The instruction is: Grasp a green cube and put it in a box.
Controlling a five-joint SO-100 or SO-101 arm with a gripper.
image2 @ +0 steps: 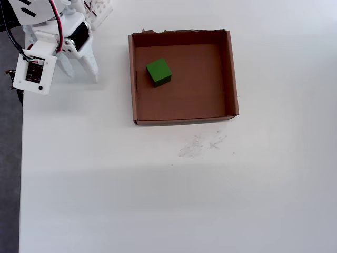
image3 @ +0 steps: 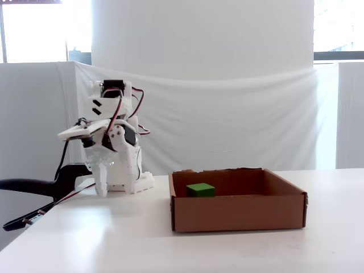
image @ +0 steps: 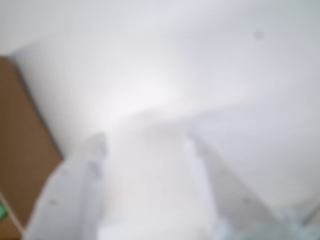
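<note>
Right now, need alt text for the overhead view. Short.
A green cube sits inside a shallow brown cardboard box, in its upper-left part, on a white table. The white arm's end effector is at the top-left corner, outside the box and holding nothing. Faint scuff marks show just below the box.

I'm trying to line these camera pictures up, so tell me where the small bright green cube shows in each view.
Wrist view: only a blurred green sliver at the lower left edge, on brown cardboard.
Overhead view: the small bright green cube sits in the upper left part of the shallow brown cardboard box.
Fixed view: the cube peeks over the box's front wall, left of centre.
Shared landmark: the brown box.
</note>
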